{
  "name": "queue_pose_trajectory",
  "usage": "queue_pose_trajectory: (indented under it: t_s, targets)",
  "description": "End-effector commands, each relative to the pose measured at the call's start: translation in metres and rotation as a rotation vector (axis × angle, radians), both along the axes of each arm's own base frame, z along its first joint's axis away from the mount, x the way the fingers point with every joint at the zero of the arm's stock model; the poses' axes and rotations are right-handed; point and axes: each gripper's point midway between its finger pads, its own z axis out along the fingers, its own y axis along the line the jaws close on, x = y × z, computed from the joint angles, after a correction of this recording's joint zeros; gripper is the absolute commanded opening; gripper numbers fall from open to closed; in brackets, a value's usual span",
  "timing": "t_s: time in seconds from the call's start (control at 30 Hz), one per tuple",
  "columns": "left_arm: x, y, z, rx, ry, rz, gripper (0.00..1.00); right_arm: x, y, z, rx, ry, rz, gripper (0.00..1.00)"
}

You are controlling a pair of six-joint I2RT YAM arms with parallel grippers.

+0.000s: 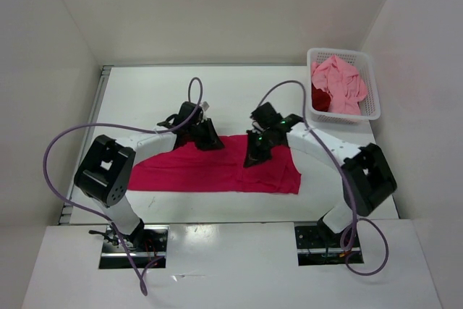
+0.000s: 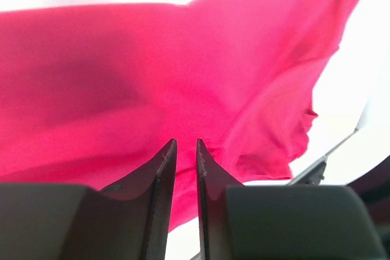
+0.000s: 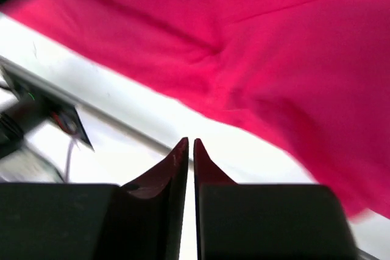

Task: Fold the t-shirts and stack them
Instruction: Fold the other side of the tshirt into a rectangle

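The t-shirts are split between 2 places; the bright magenta-red t-shirt (image 1: pixel 210 171) lies spread on the white table (image 1: pixel 166 99) just in front of the 2 arms. The salmon pink t-shirt (image 1: pixel 338 85) is heaped in the white mesh basket (image 1: pixel 375 92) at the far right corner, and the dark crimson t-shirt (image 1: pixel 320 98) peeks out under its left side.

The left gripper (image 2: pixel 186 144) is down at the far edge of the magenta-red cloth, left of its middle; its fingers (image 2: pixel 163 165) stand a narrow gap apart and red cloth shows through the slot. From here I cannot tell whether any cloth is pinched between them.

The right gripper (image 3: pixel 189 143) sits over the right half of the same shirt; its fingers (image 3: pixel 173 165) are drawn together to a hairline slit. In the wrist view the tips show against bare table, with the blurred cloth beyond them and none seen between them.

The magenta-red shirt's long axis runs left to right, roughly parallel to the table's near edge; its left end is partly hidden by the left arm. I cannot make out the collar, so which end is the neck is unclear.
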Motion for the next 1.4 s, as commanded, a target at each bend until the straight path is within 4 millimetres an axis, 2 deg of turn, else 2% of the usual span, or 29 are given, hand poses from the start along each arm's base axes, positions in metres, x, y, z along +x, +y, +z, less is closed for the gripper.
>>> queue_pose_trajectory:
  t_s: [0.0, 0.03, 0.07, 0.1, 0.2, 0.27, 0.37, 0.4, 0.5, 0.53, 0.6, 0.63, 0.8, 0.83, 0.9, 0.93, 1.0, 1.03, 1.1, 1.13, 1.2, 1.23, 1.3, 1.37]
  targets:
    - [0.007, -0.036, 0.023, -0.034, -0.085, -0.12, 0.27, 0.023, -0.052, -0.004, -0.044, -0.042, -0.175, 0.1]
    - [0.005, -0.052, 0.031, -0.051, -0.103, -0.167, 0.27, 0.033, -0.063, -0.009, -0.068, -0.075, -0.226, 0.08]
    - [0.002, -0.06, 0.032, -0.066, -0.096, -0.195, 0.27, 0.033, -0.075, -0.019, -0.081, -0.05, -0.271, 0.08]
    - [-0.003, -0.069, 0.02, -0.059, -0.074, -0.228, 0.27, 0.037, -0.079, -0.023, -0.083, -0.061, -0.286, 0.08]
    - [0.002, -0.085, 0.011, -0.077, -0.055, -0.264, 0.28, 0.031, -0.082, -0.039, -0.103, -0.025, -0.316, 0.08]
    - [0.005, -0.097, 0.001, -0.076, -0.037, -0.283, 0.29, 0.03, -0.081, -0.041, -0.094, -0.015, -0.324, 0.08]
    - [0.01, -0.101, -0.016, -0.066, -0.015, -0.296, 0.29, 0.022, -0.082, -0.044, -0.091, 0.006, -0.327, 0.08]
    - [0.017, -0.1, -0.019, -0.045, -0.026, -0.275, 0.29, 0.018, -0.083, -0.046, -0.092, 0.017, -0.337, 0.09]
    - [0.019, -0.098, -0.035, -0.018, -0.007, -0.262, 0.29, 0.003, -0.088, -0.05, -0.102, 0.056, -0.341, 0.09]
    - [0.036, -0.083, -0.051, -0.001, 0.011, -0.2, 0.29, -0.021, -0.077, -0.057, -0.1, 0.114, -0.322, 0.11]
    - [0.046, -0.075, -0.054, -0.003, 0.019, -0.169, 0.29, -0.033, -0.076, -0.062, -0.107, 0.145, -0.315, 0.11]
    - [0.049, -0.077, -0.054, -0.005, 0.017, -0.169, 0.29, -0.033, -0.073, -0.058, -0.097, 0.143, -0.325, 0.11]
    - [0.066, -0.055, -0.059, 0.012, 0.014, -0.115, 0.29, -0.043, -0.074, -0.055, -0.081, 0.145, -0.351, 0.11]
    - [0.063, -0.053, -0.065, 0.021, 0.032, -0.115, 0.29, -0.046, -0.076, -0.055, -0.081, 0.145, -0.351, 0.11]
    - [0.072, -0.043, -0.066, 0.02, 0.033, -0.088, 0.29, -0.046, -0.078, -0.056, -0.094, 0.147, -0.354, 0.12]
    - [0.07, -0.044, -0.064, 0.008, 0.038, -0.098, 0.29, -0.046, -0.078, -0.056, -0.094, 0.147, -0.354, 0.12]
    - [0.07, -0.046, -0.055, -0.007, 0.024, -0.105, 0.29, -0.035, -0.071, -0.042, -0.065, 0.11, -0.323, 0.13]
    - [0.069, -0.046, -0.045, -0.014, 0.007, -0.105, 0.29, -0.021, -0.064, -0.024, -0.05, 0.066, -0.316, 0.13]
    - [0.067, -0.045, -0.033, -0.022, -0.013, -0.106, 0.29, 0.003, -0.068, -0.007, -0.052, -0.003, -0.314, 0.14]
    - [0.063, -0.044, -0.022, -0.032, -0.032, -0.118, 0.29, 0.023, -0.067, 0.008, -0.033, -0.053, -0.327, 0.14]
    - [0.06, -0.043, -0.013, -0.038, -0.047, -0.118, 0.29, 0.049, -0.074, 0.013, -0.026, -0.098, -0.34, 0.14]
    - [0.061, -0.043, -0.001, -0.048, -0.07, -0.118, 0.29, 0.071, -0.081, 0.021, -0.01, -0.138, -0.374, 0.14]
    - [0.059, -0.042, 0.0, -0.048, -0.069, -0.118, 0.29, 0.103, -0.085, 0.017, -0.004, -0.182, -0.41, 0.14]
    - [0.059, -0.042, 0.004, -0.052, -0.079, -0.118, 0.29, 0.142, -0.09, 0.025, 0.027, -0.251, -0.448, 0.14]
